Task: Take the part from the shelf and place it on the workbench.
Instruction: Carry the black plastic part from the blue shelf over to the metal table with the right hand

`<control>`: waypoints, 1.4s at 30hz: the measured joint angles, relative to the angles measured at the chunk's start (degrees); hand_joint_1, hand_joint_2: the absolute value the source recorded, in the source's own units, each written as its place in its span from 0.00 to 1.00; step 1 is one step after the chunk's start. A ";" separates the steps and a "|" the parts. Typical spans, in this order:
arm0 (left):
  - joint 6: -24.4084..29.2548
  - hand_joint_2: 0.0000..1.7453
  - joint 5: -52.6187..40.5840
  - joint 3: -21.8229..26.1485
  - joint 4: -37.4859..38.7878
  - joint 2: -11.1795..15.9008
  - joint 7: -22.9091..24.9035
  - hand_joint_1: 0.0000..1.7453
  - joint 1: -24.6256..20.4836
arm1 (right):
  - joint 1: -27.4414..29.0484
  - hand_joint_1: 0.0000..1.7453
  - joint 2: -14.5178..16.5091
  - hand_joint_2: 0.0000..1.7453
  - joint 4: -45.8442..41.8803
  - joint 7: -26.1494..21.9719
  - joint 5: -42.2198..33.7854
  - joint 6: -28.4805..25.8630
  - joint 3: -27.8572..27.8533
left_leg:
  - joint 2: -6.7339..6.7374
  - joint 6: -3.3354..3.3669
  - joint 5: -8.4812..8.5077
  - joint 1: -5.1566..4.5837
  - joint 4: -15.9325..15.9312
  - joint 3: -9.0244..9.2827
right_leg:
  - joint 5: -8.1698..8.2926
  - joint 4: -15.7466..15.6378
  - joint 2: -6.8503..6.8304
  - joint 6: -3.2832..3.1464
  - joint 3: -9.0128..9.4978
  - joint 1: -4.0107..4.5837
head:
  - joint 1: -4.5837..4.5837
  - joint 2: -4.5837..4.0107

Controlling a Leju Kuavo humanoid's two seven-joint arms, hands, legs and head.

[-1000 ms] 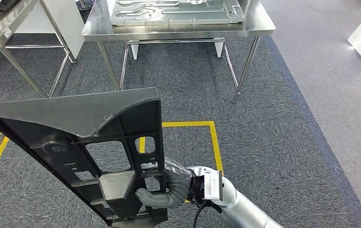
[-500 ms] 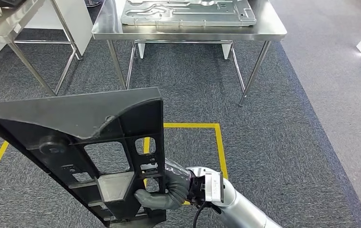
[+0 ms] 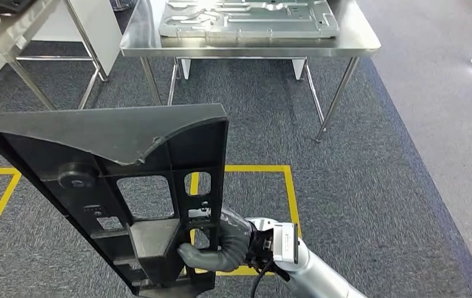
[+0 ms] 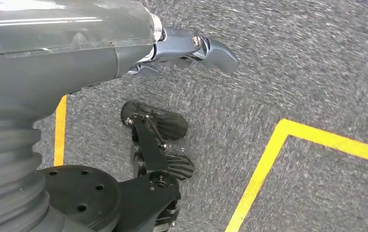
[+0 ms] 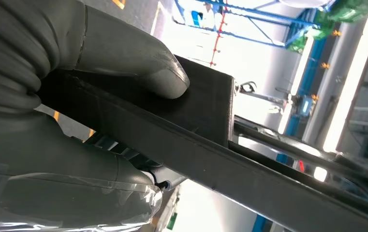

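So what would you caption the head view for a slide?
Right hand grips a black ribbed plastic part above yellow floor tape, facing a steel workbench bearing a metal panel.

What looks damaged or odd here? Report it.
The black plastic part, gripped near its lower end by the right hand, shows a jagged notch in its top flange, perhaps a break. It hangs tilted. Nothing else stands out.

One black plastic part (image 3: 115, 186), gripped by right hand (image 3: 218, 248). One left hand (image 4: 99, 53). Two steel workbenches: one ahead (image 3: 357, 45), one at far left (image 3: 10, 37). One grey metal panel (image 3: 249, 17) on workbench ahead.
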 joint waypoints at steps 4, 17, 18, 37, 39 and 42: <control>0.21 1.00 -0.09 0.17 -0.03 0.10 -0.03 0.00 -0.28 | -0.45 0.94 0.40 1.00 -0.20 0.37 -0.73 0.37 -0.02 | -0.05 -1.08 -3.04 0.40 8.01 -3.48 | -0.30 -0.97 0.21 -0.53 2.12 -0.70 | -0.08 0.00; 0.32 1.00 -0.83 0.91 -0.03 0.37 -0.73 0.00 -0.01 | -0.42 0.94 0.88 1.00 -0.74 0.47 -1.08 0.73 -0.02 | -0.41 -0.37 3.79 1.69 0.21 -4.80 | -4.00 1.28 2.00 2.89 3.44 -1.63 | -0.04 0.00; 0.30 1.00 -0.98 0.92 -0.03 0.37 -0.83 0.00 -0.07 | -0.43 0.94 0.88 1.00 -0.90 0.46 -1.09 0.73 -0.03 | -0.25 0.01 3.84 1.74 0.06 -4.70 | -5.28 3.47 1.79 3.12 2.39 -1.65 | -0.03 0.00; -0.25 1.00 -3.10 0.93 -0.07 0.92 -1.27 0.00 -0.19 | 1.50 0.94 0.68 1.00 -2.88 -0.66 -1.88 0.16 -1.12 | 0.54 -2.32 -5.64 0.96 15.62 -10.11 | -1.19 -0.59 1.44 0.04 2.50 -1.21 | -0.08 0.00; -0.33 1.00 -3.19 0.93 -0.07 0.95 -1.34 0.00 -0.13 | 1.94 0.94 0.67 1.00 -2.88 -0.67 -1.75 0.09 -1.21 | 0.51 -2.38 -3.69 0.97 14.77 -10.15 | -1.37 -0.54 2.14 0.11 2.67 -1.17 | -0.09 0.00; -0.41 1.00 -3.46 0.93 -0.07 1.14 -1.67 0.00 -0.17 | 2.06 0.94 0.67 1.00 -2.96 -0.78 -0.90 -0.31 -1.31 | -0.23 -1.78 1.75 0.90 2.94 -4.74 | -1.97 -0.35 3.01 0.61 3.13 -1.07 | -0.07 0.00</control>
